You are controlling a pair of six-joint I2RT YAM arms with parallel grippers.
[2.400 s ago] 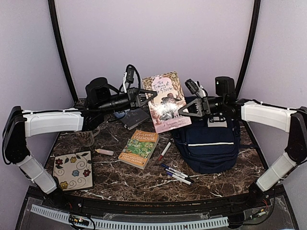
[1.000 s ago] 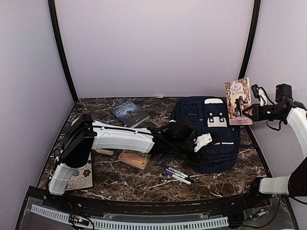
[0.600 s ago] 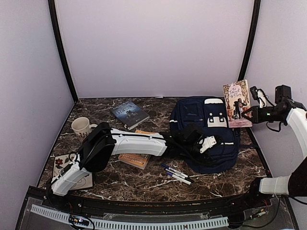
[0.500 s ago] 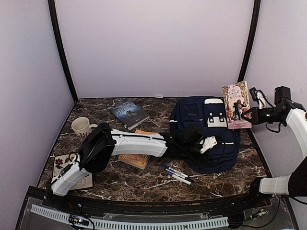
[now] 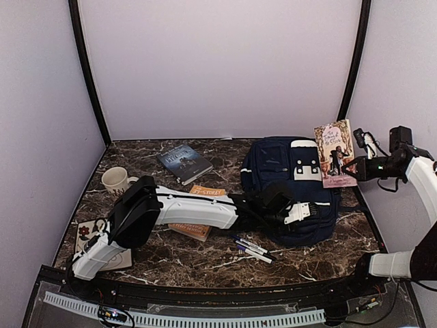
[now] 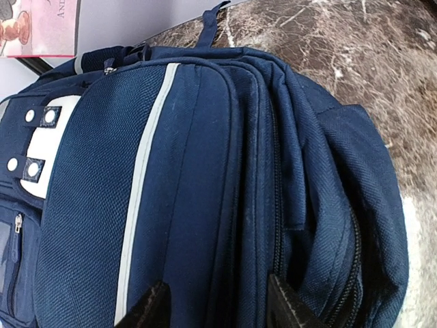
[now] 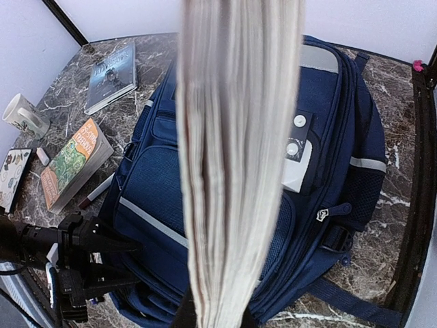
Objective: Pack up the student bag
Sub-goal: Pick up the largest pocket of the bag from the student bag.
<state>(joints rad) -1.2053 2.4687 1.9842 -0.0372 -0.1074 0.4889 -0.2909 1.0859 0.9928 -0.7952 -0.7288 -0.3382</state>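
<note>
worktop [image 5: 205,263] carrying student bag [image 5: 287,171], flat, right of centre | right pincer [image 5: 349,166] clamping pink paperback [image 5: 334,152] upright beside its far-right edge | left pincer [image 6: 218,304] half-spread astride the zip seams | I'm judging: pinch one flap, lift the mouth wide first

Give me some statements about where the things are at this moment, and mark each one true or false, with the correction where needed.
1. The right jaws are shut on the pink book, holding it up above the table. True.
2. The mug is inside the backpack. False: it stands on the table, far to the left of the backpack.
3. The dark book lies flat on the table, apart from the backpack. True.
4. The pens are held in the left jaws. False: they lie on the table by the backpack's near end.
5. The orange book is partly hidden by the left arm in the top view. True.
</note>
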